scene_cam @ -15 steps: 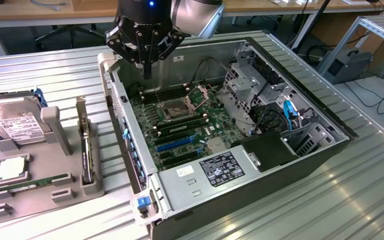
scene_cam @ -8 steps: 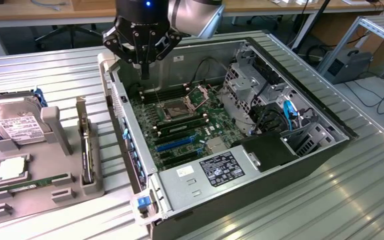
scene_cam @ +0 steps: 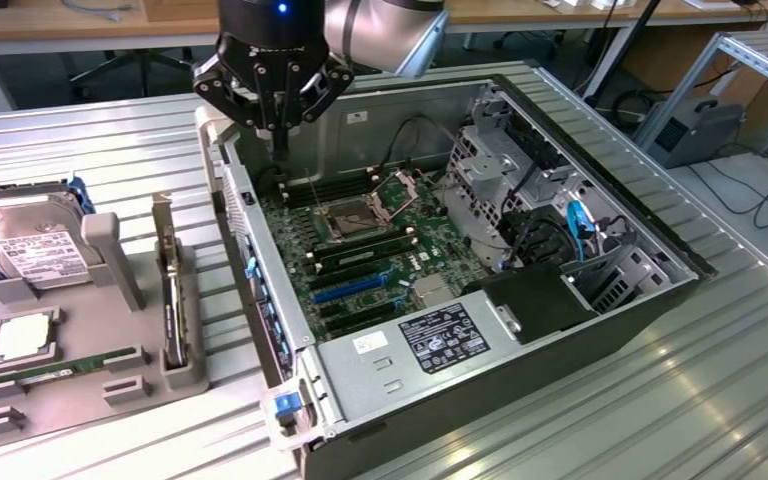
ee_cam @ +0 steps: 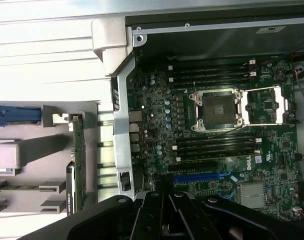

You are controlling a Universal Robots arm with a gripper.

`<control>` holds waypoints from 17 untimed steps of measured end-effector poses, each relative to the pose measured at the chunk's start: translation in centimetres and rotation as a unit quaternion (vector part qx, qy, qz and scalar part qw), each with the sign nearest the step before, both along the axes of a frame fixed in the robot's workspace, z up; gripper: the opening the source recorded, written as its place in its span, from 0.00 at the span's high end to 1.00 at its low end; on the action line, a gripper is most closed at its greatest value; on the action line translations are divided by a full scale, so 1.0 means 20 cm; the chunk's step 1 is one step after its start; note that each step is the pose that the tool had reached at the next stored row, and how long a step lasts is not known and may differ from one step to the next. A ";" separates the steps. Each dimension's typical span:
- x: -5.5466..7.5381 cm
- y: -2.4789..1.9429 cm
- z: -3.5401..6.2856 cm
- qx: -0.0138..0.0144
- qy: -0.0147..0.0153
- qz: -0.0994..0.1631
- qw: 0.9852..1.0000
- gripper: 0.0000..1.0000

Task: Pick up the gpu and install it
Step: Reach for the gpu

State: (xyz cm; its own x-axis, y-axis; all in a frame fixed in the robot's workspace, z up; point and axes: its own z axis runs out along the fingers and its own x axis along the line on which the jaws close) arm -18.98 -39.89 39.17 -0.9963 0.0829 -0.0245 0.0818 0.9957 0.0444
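The gpu point(scene_cam: 171, 300) stands on edge in a slot of the grey holder point(scene_cam: 117, 270) at the exterior view's left, its silver bracket point(scene_cam: 161, 225) at the far end. In the wrist view the gpu point(ee_cam: 79, 160) shows edge-on as a thin green strip beside the case wall. My gripper point(scene_cam: 279, 150) hangs above the far corner of the open computer case point(scene_cam: 518, 370), over the motherboard point(scene_cam: 357, 260), well apart from the gpu. Its fingers point(ee_cam: 166, 210) are shut together with nothing between them.
A silver hard drive point(scene_cam: 31, 250), a processor chip point(scene_cam: 24, 340) and a green memory stick point(scene_cam: 57, 370) lie on the grey holder. On the motherboard are an open processor socket point(ee_cam: 216, 107) and a blue slot point(ee_cam: 201, 177). Cables and drive cages point(scene_cam: 531, 200) fill the case's right side.
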 end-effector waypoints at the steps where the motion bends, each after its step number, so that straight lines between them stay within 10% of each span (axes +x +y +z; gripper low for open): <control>1: 0.00 0.000 0.000 0.000 0.000 0.000 1.000 0.89; 17: -0.06 0.000 0.000 0.000 0.000 0.000 1.000 0.89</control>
State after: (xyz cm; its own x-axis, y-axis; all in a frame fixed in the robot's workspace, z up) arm -20.23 -39.89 39.17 -0.9963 0.0828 -0.0244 0.0817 0.9957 0.0443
